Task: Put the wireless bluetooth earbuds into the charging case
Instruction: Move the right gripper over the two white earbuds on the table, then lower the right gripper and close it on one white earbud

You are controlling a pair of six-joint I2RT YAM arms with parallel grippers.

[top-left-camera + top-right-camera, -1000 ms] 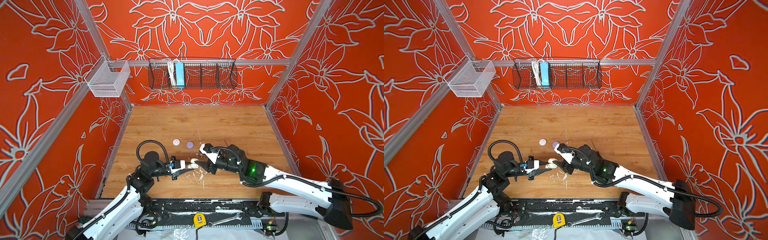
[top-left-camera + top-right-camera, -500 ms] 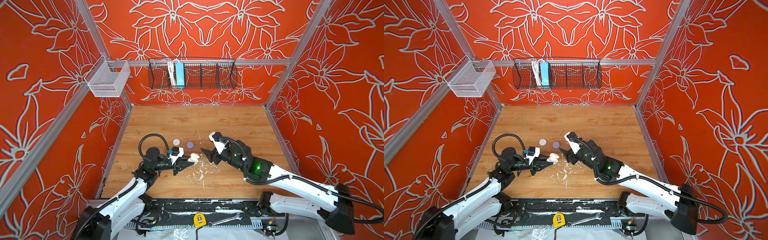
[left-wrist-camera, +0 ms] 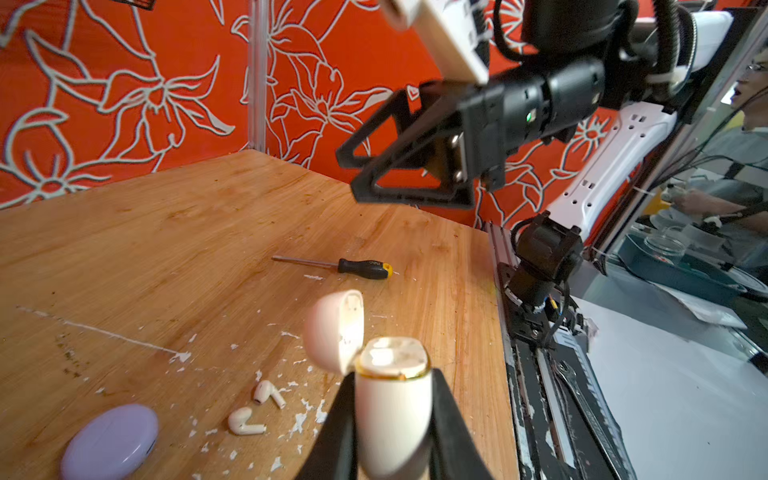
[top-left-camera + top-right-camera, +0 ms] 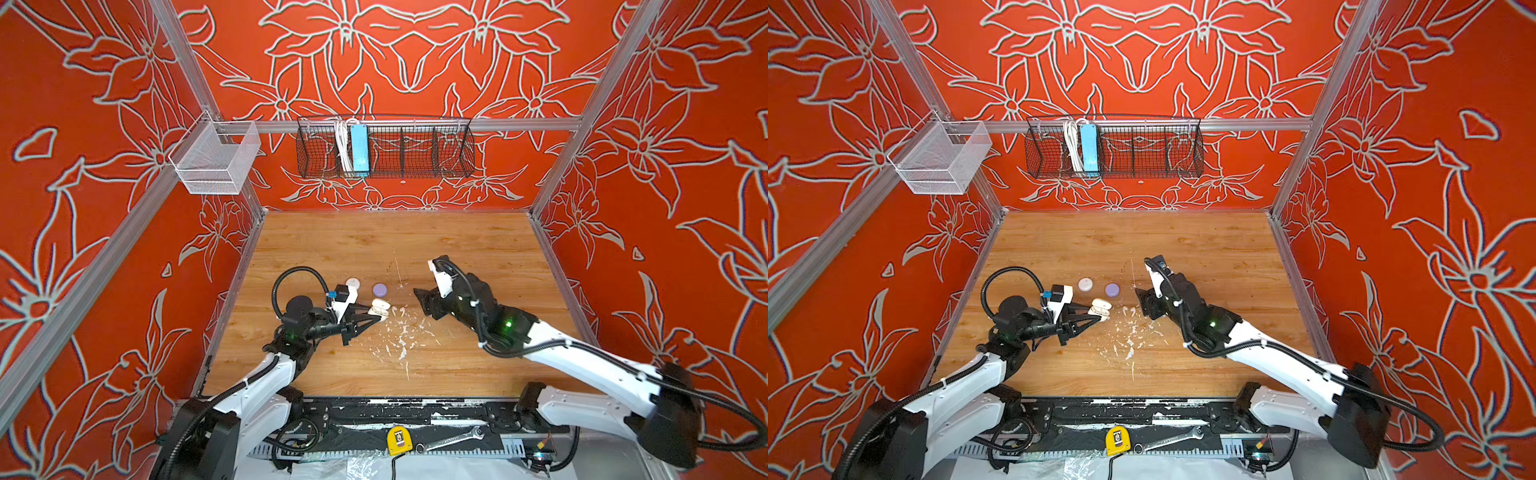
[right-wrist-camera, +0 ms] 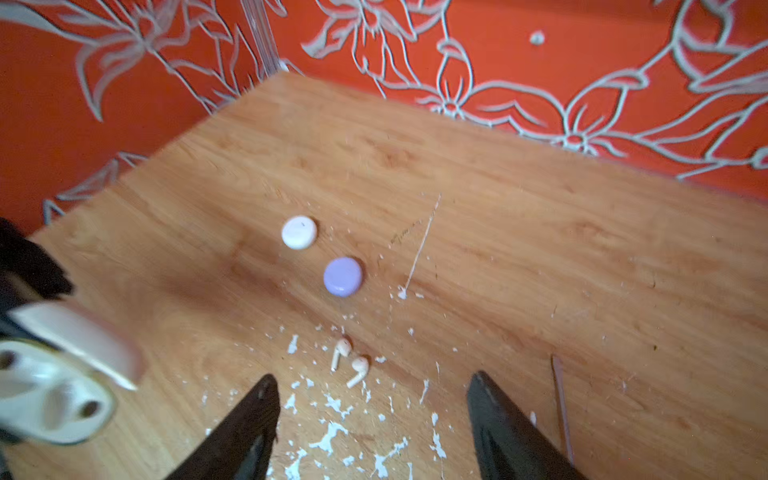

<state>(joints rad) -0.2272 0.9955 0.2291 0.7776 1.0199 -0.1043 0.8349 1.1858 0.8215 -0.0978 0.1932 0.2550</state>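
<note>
- Right tool (image 5: 372, 380): jaws apart, empty.
- Earbuds (image 5: 360, 365): two lying on the surface (image 5: 540, 249) just ahead of it; probably light, hard, slippery; pinch gently across the head.
- Left tool (image 3: 392, 374), opposite: clamps the open case (image 3: 390, 415).

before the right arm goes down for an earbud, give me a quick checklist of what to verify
1. left gripper clamped on charging case: ok
2. case lid open: ok
3. case sockets empty: ok, though blurred
4. right gripper open and empty: ok
5. both earbuds loose on the table: ok
6. room to grip one earbud alone: cannot tell, they lie close together
</note>
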